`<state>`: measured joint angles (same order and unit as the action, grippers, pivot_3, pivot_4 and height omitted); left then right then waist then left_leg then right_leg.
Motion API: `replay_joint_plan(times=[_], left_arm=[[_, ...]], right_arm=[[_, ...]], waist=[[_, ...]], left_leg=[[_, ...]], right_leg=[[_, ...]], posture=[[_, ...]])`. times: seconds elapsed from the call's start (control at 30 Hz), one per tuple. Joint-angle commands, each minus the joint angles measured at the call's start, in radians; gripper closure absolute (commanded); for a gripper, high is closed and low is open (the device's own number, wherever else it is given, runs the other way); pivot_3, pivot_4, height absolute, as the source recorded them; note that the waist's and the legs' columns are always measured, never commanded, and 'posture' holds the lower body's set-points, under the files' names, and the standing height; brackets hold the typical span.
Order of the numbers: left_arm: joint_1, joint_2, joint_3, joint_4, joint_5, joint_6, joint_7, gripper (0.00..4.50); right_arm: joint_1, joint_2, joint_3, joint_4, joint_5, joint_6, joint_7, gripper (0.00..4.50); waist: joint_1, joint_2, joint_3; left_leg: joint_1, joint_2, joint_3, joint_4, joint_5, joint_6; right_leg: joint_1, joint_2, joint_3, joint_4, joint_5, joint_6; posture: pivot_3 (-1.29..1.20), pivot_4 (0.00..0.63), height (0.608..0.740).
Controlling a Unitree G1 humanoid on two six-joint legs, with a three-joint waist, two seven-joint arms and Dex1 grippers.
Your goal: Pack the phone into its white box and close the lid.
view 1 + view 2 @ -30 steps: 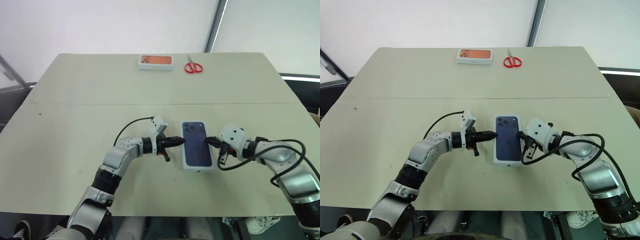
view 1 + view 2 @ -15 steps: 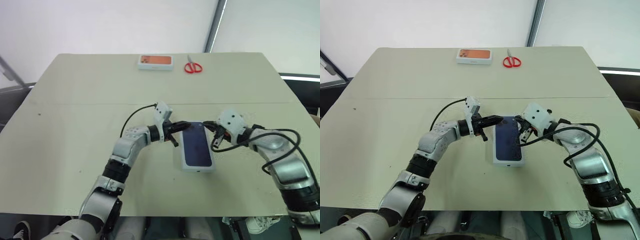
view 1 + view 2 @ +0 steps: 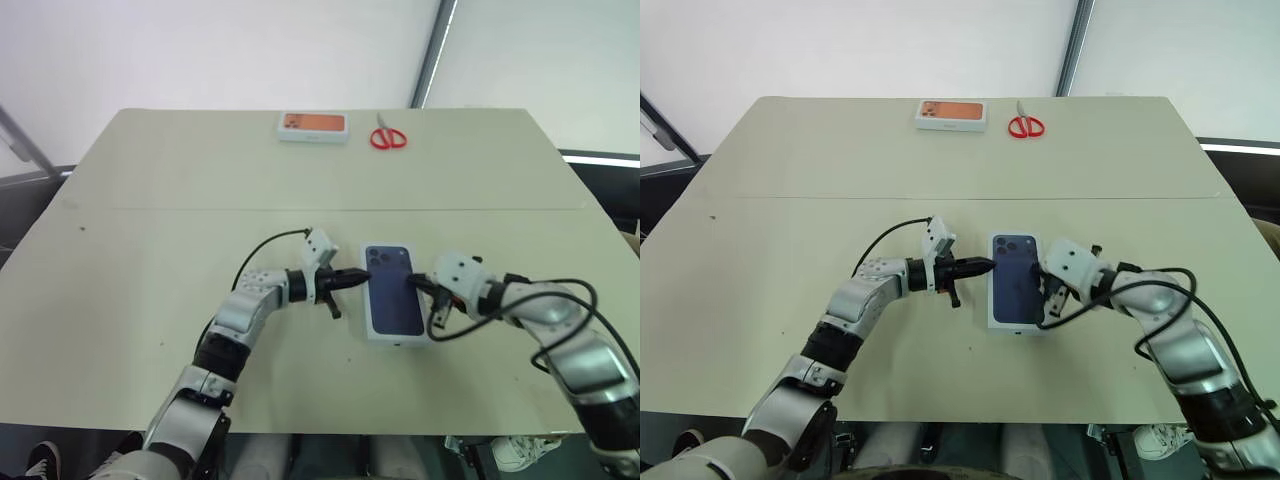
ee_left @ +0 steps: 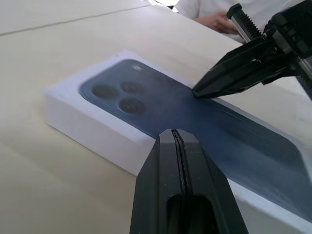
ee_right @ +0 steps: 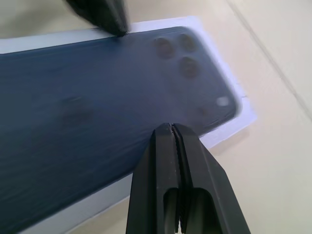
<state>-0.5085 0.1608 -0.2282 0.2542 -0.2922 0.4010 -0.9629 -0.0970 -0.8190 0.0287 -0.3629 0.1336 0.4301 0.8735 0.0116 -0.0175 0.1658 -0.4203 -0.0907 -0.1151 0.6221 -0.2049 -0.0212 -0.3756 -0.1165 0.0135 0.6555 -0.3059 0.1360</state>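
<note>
A pale beige table point(image 3: 150, 200) stands before a white wall. At its far edge lie an orange-topped box point(image 3: 311, 125) and red scissors point(image 3: 387, 138). The left wrist view catches a person's hand point(image 4: 217, 20) beyond the table. The lid point(image 3: 393, 292) sits closed on the white box, centre-near. The left gripper point(image 3: 362, 280) and right gripper point(image 3: 412, 284), fingers pressed together, press its opposite long edges.

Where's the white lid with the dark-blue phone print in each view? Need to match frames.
Left eye view: white lid printed with a dark-blue phone, centre, right of middle, between the grippers.
Right eye view: lid, centre.
Left wrist view: lid across the middle.
Right wrist view: lid across the upper part.
Shared landmark: printed camera cluster.
</note>
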Motion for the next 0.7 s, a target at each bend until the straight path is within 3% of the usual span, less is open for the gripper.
replay_joint_plan(times=[0.03, 0.07, 0.13, 0.17, 0.37, 0.4, 0.53, 0.7], left_arm=[[0.019, 0.027, 0.009, -0.050, -0.023, 0.034, -0.020, 4.50], [0.019, 0.032, 0.017, -0.055, -0.027, 0.033, -0.018, 4.25], [0.016, 0.075, 0.065, -0.091, -0.064, 0.060, -0.033, 3.70], [0.015, 0.094, 0.082, -0.107, -0.079, 0.071, -0.041, 3.20], [0.050, 0.293, 0.193, -0.213, -0.134, 0.090, -0.100, 0.16], [0.067, 0.327, 0.207, -0.222, -0.133, 0.080, -0.108, 0.00], [0.146, 0.425, 0.280, -0.247, -0.152, 0.061, -0.130, 0.00], [0.260, 0.476, 0.347, -0.321, -0.173, 0.043, -0.121, 0.00]], right_arm=[[0.003, -0.007, -0.031, -0.027, 0.052, 0.046, 0.021, 4.44], [-0.006, 0.003, -0.047, -0.028, 0.098, 0.092, 0.028, 4.48], [-0.025, 0.023, -0.090, -0.035, 0.185, 0.151, 0.039, 3.94], [-0.034, 0.031, -0.108, -0.035, 0.217, 0.177, 0.039, 3.59], [-0.112, 0.040, -0.149, -0.007, 0.251, 0.142, 0.023, 0.61], [-0.115, 0.034, -0.147, 0.002, 0.249, 0.131, 0.030, 0.09], [-0.111, 0.021, -0.140, 0.023, 0.229, 0.074, 0.049, 0.03], [-0.089, 0.030, -0.159, 0.033, 0.221, 0.009, 0.045, 0.03]], waist=[[-0.003, 0.000, 0.000], [-0.003, 0.000, 0.000], [-0.002, 0.000, 0.000], [-0.003, 0.000, 0.001], [-0.010, 0.001, 0.001], [-0.009, 0.001, 0.001], [-0.006, 0.001, 0.001], [0.000, 0.001, 0.001]], left_leg=[[0.001, 0.000, 0.000, 0.000, 0.000, 0.000], [0.002, 0.000, 0.000, 0.000, 0.000, 0.000], [0.002, 0.000, 0.000, 0.000, 0.000, 0.000], [0.002, 0.000, 0.000, -0.001, -0.001, 0.000], [-0.003, 0.000, 0.000, -0.001, 0.000, 0.000], [-0.004, 0.000, 0.000, -0.002, 0.000, 0.000], [-0.004, 0.000, 0.001, -0.003, 0.000, 0.000], [-0.004, 0.000, 0.001, -0.003, 0.000, 0.000]], right_leg=[[0.001, 0.000, 0.000, 0.000, 0.000, 0.000], [0.002, 0.000, 0.000, 0.000, 0.000, 0.000], [0.002, 0.000, 0.000, 0.000, 0.000, 0.000], [0.001, -0.001, 0.000, 0.000, 0.000, 0.000], [-0.005, -0.001, 0.000, 0.000, 0.000, 0.000], [-0.005, -0.001, 0.001, 0.000, 0.000, 0.000], [-0.006, -0.001, 0.001, 0.000, 0.000, 0.000], [-0.006, -0.002, 0.001, 0.000, 0.000, -0.001]], posture=[[0.00, 0.150, 0.740], [0.00, 0.150, 0.740], [0.00, 0.150, 0.740], [0.00, 0.150, 0.740], [0.00, 0.150, 0.740], [0.00, 0.150, 0.740], [0.00, 0.150, 0.740], [0.00, 0.150, 0.740]])
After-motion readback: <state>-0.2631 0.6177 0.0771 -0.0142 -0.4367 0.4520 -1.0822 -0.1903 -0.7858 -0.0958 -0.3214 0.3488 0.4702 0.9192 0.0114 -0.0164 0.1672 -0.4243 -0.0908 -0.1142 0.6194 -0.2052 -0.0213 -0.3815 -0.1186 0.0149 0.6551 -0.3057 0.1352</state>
